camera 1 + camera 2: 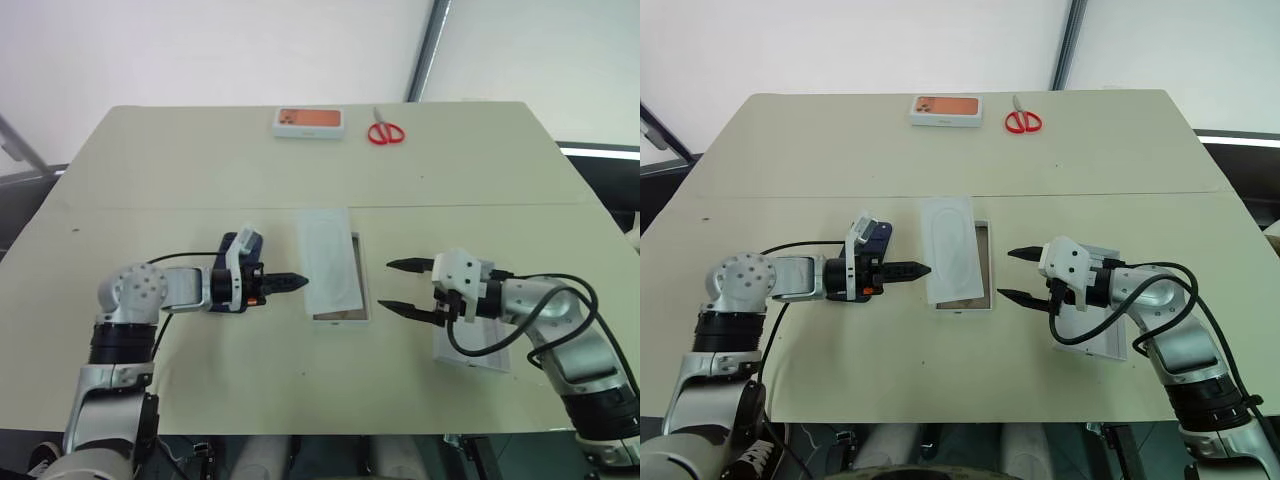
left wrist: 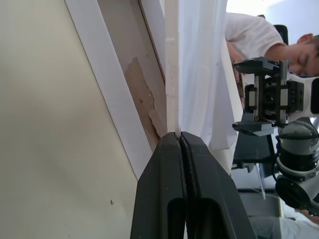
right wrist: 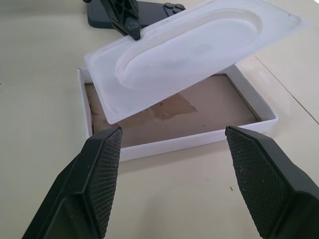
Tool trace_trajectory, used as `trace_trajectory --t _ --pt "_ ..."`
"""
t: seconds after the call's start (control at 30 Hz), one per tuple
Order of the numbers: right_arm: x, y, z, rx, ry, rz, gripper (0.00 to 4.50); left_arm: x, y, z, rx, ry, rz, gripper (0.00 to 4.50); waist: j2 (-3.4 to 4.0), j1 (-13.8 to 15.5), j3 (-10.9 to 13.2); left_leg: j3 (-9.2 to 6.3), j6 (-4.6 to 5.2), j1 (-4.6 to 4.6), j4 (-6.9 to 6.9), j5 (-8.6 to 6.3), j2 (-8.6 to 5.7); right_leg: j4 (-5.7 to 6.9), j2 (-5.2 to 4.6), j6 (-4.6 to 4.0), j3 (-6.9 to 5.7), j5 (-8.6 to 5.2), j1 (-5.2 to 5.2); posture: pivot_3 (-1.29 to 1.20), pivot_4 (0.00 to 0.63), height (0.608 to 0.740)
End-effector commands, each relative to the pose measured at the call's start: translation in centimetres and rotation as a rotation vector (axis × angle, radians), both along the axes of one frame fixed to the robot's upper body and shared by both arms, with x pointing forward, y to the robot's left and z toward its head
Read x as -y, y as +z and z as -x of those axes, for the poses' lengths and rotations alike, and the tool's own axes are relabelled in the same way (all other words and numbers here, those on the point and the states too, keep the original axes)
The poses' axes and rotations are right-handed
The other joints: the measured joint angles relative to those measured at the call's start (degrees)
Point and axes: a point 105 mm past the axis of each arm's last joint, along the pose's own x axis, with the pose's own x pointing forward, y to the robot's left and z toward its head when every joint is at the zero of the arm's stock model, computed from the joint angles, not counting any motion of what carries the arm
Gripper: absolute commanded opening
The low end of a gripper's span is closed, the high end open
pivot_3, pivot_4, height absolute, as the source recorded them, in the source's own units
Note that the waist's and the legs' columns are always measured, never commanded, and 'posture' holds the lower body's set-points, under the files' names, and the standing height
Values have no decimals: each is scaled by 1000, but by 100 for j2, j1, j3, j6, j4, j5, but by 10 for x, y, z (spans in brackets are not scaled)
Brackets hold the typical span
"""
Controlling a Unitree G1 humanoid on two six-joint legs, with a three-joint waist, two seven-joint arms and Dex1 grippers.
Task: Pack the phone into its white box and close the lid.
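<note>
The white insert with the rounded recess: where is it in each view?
Left eye: insert at table centre, over the white box.
Right eye: centre, same place.
Left wrist: its edge pinched by the left gripper.
Right wrist: tilted over the box.
Shared landmark: the box's brown floor.

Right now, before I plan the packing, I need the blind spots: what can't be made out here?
The phone: mostly hidden behind the left end effector, head views.
The lid: largely under the right arm; outer face unseen.
The white box: floor partly covered by the insert.
The orange-picture box: lettering too small.
</note>
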Motion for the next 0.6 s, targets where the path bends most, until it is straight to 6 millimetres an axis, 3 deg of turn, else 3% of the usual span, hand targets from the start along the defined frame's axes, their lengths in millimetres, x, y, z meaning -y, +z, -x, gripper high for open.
trace_trajectory --t 0.03,0.23,0.33,0.5,0.6 --pt "-4 8 0 45 5 -15 3446 6 6 -2 31 -39 2 0 0 -5 0 0 0 0 0 0 0 0 0 0 0 0 0 0 150 740" --pt "-2 7 -1 52 -16 -19 3446 7 3 -5 33 -55 -18 0 0 -11 0 0 -1 0 0 1 1 3 2 0 0 0 -2 0 150 740" --pt "-2 6 -1 54 -23 -20 3514 8 5 -5 26 -68 -6 943 0 -8 0 -1 -1 0 0 1 0 4 2 0 0 0 -1 0 150 740" --pt "-3 6 -3 60 -25 -22 3514 7 4 -9 54 -66 -45 3492 0 -10 0 0 -1 0 2 1 0 6 2 1 0 0 -1 0 150 740" --pt "-5 7 -4 64 -22 -24 3514 6 1 -9 100 -82 -108 3492 0 -20 0 0 -2 0 1 1 0 9 2 1 0 1 -3 0 150 740"
